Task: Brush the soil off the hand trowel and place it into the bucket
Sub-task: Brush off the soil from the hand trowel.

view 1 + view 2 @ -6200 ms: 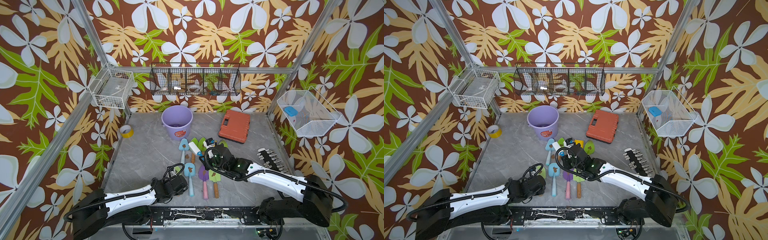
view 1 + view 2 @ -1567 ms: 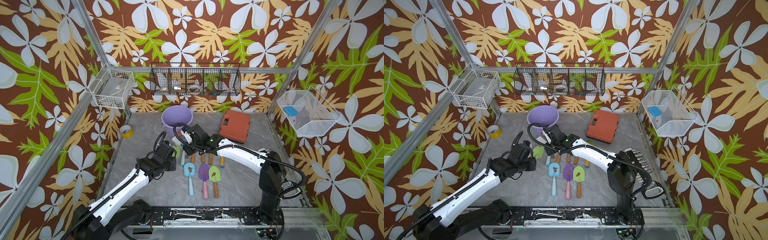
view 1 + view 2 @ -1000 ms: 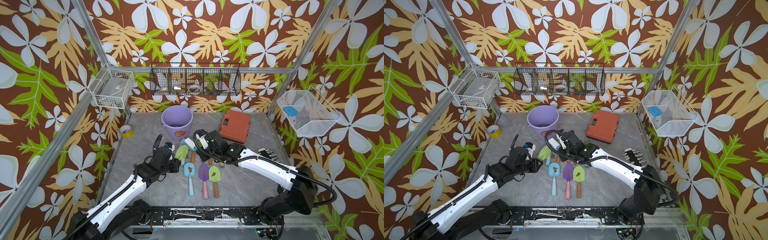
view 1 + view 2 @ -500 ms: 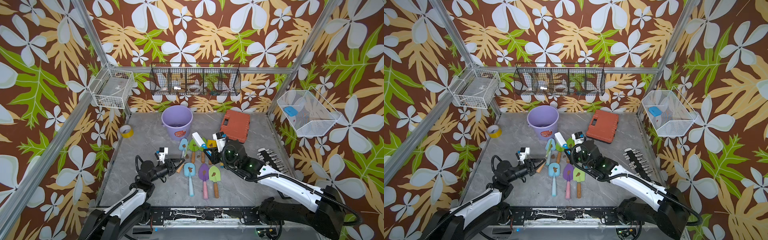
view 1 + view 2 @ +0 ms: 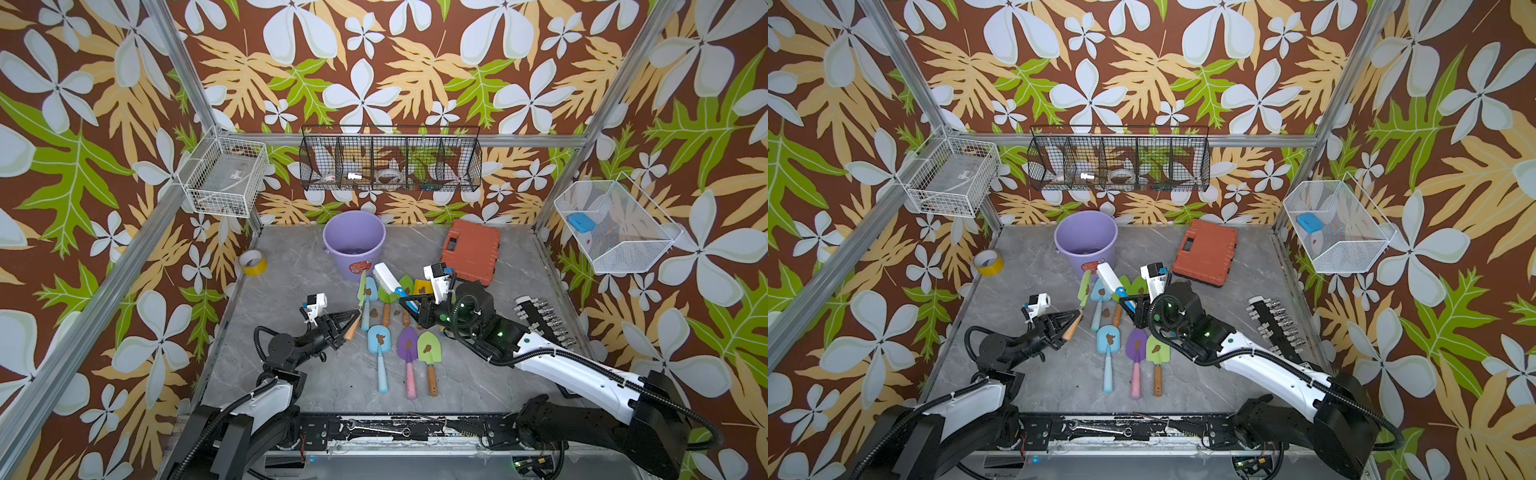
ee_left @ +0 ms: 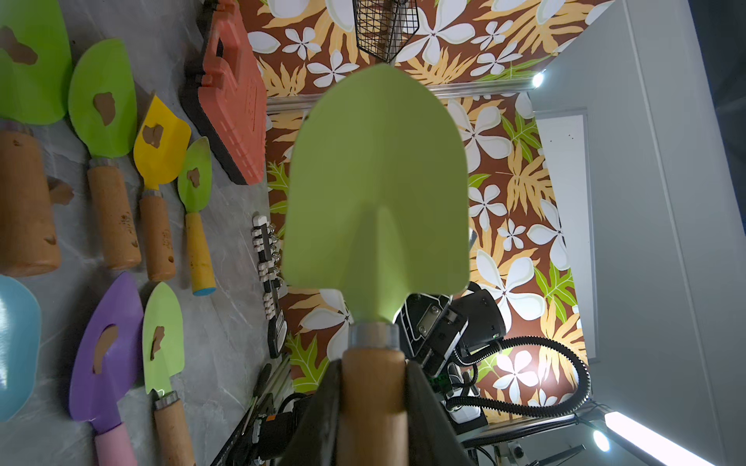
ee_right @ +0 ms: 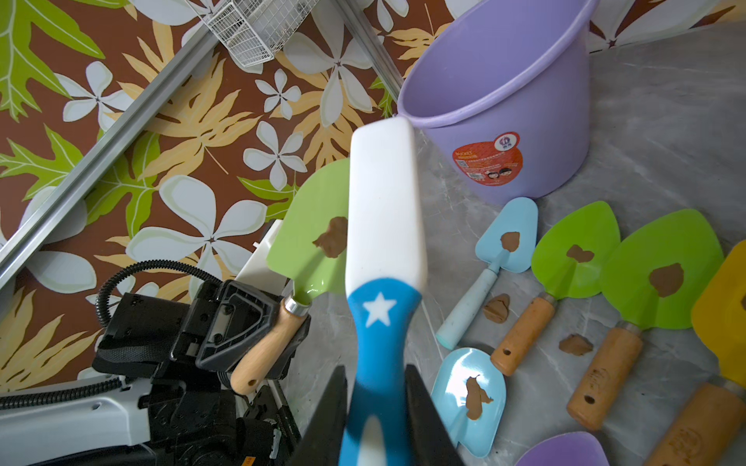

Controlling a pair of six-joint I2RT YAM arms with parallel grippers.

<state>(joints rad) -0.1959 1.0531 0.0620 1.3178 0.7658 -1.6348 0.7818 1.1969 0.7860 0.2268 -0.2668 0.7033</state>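
My left gripper (image 5: 348, 324) (image 6: 373, 411) is shut on the wooden handle of a green hand trowel (image 5: 362, 286) (image 6: 375, 193) and holds it above the table, blade pointing toward the bucket (image 5: 354, 241) (image 7: 504, 101). A brown soil clump (image 7: 332, 242) sticks to the blade face seen in the right wrist view. The left wrist view shows the blade's clean back. My right gripper (image 5: 415, 307) (image 7: 377, 403) is shut on the blue handle of a white brush (image 5: 385, 276) (image 7: 385, 210). The brush head lies right beside the blade and overlaps the soil. Whether they touch is unclear.
Several more trowels (image 5: 379, 338) with soil on them lie in the table's middle, with loose clumps (image 5: 374, 311) between them. An orange-red tool case (image 5: 471, 251) lies at the back right, a yellow tape roll (image 5: 251, 262) at the back left, a socket rail (image 5: 544, 320) on the right.
Over the last second both grippers stayed near the other trowels, still holding trowel and brush. In the last half second they barely moved.
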